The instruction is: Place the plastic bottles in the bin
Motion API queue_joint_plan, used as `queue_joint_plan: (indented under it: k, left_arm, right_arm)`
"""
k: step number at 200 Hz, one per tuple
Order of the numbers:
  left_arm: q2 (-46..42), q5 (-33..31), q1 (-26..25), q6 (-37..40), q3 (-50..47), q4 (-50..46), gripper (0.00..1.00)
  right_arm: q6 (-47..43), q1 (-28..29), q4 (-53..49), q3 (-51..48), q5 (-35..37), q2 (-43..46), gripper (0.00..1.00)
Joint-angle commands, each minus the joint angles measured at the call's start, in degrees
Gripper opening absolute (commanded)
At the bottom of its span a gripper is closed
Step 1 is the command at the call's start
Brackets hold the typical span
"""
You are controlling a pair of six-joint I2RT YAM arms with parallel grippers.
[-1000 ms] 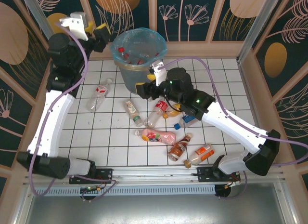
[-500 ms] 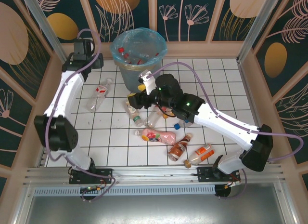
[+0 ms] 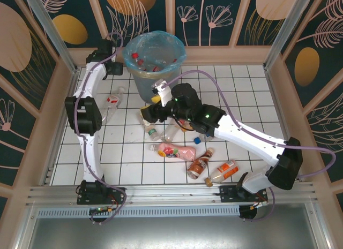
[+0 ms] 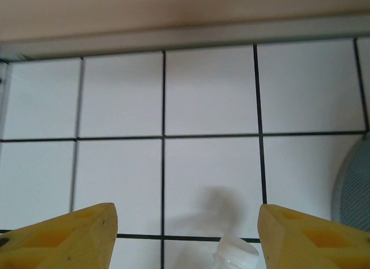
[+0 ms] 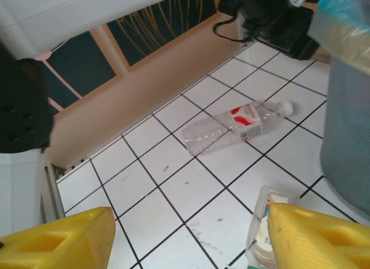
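Room: dark teal wall panels (image 3: 225, 13), painted with peach discs and pale leaf outlines and set in light wooden frames, enclose the table on three sides. A metal rail (image 3: 171, 194) runs along the 6 o'clock edge.
Surface: white tiled tabletop (image 3: 123, 158) with black grout lines. The right wrist view shows small dark scuffs on the tiles.
Left gripper (image 3: 116, 68) (image 4: 188, 223): at 11 o'clock, just left of the bin, pointing down at the tiles. Its yellow fingers stand wide apart with bare tile between them and grip nothing.
Clear bottle: a clear plastic bottle with a red label and white cap (image 3: 110, 105) (image 5: 237, 125) lies on its side at 10 o'clock, its cap toward the bin.
Bin: a round grey bin lined with a light-blue plastic bag (image 3: 143, 84) (image 5: 347, 136) stands at 12 o'clock by the far wall. Several red-capped bottles (image 3: 150, 61) lie inside it.
Right gripper (image 3: 150, 107) (image 5: 191, 228): over the tiles on the bin's 6 o'clock side, its yellow fingers spread wide and holding nothing.
Small bottle: a small pale bottle (image 3: 150, 126) (image 5: 263, 234) lies under the right gripper.
Pink bottle (image 3: 179, 151): on its side at 6 o'clock.
Brown bottle (image 3: 201, 164): at 5 o'clock, just right of the pink one.
Orange bottle (image 3: 224, 171): at 5 o'clock, beside the brown one.
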State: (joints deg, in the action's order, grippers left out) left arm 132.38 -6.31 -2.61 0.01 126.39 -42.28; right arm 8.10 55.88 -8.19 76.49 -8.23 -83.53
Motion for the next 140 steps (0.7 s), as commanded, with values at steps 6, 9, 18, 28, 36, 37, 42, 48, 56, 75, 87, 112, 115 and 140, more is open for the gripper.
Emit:
queue_joint_plan:
  k: [6,9,18,28,36,37,42,48,56,75,87,112,115,140]
  left_arm:
    - [3.36,3.28,0.41,1.70,2.00,-2.43,0.65]
    - [3.67,3.44,0.44,1.62,2.02,-2.31,0.65]
    - [4.56,4.20,0.41,1.58,2.18,-2.31,0.65]
    - [5.23,4.81,0.41,1.58,1.86,-2.08,0.65]
    - [5.60,4.82,0.42,1.72,1.51,-1.65,0.65]
    - [5.60,4.81,0.42,1.69,1.50,-1.61,0.65]
    - [5.98,4.81,0.41,1.84,1.41,-1.47,0.65]
    - [6.34,4.81,0.43,2.04,1.41,-1.41,0.65]
    - [6.93,4.82,0.38,2.26,1.64,-1.40,0.65]
    - [8.33,4.79,0.41,2.43,2.28,-1.23,0.64]
    - [9.13,4.74,0.37,2.63,2.45,-1.14,0.64]
    - [10.26,4.44,0.37,3.00,2.47,-1.87,0.61]
    - [10.27,4.39,0.41,3.07,2.35,-1.99,0.61]
    - [8.83,4.20,0.46,3.66,-0.61,-1.78,0.62]
  right_arm:
    - [3.13,0.28,3.67,1.41,-1.99,-4.67,0.71]
    - [3.53,0.28,3.96,1.31,-1.51,-5.19,0.71]
    - [4.55,0.28,4.60,1.58,-0.08,-7.09,0.71]
    - [5.25,0.24,5.03,2.31,0.53,-9.57,0.71]
    - [5.55,0.28,5.03,3.24,0.29,-11.64,0.71]
    - [5.63,0.24,5.07,3.41,0.22,-11.83,0.71]
    - [5.97,0.28,5.23,4.08,-0.20,-13.22,0.71]
    - [6.33,0.33,5.52,4.84,-0.82,-14.60,0.71]
    - [6.99,0.29,6.24,5.58,-1.69,-16.39,0.71]
    - [8.55,0.37,8.11,6.70,-3.65,-19.87,0.70]
    - [9.35,0.33,9.12,7.18,-4.62,-21.43,0.70]
    - [10.43,0.45,10.03,7.80,-6.18,-23.23,0.69]
    - [10.51,0.46,10.03,7.80,-6.23,-23.37,0.69]
    - [10.63,0.46,9.96,7.97,-6.62,-23.85,0.69]
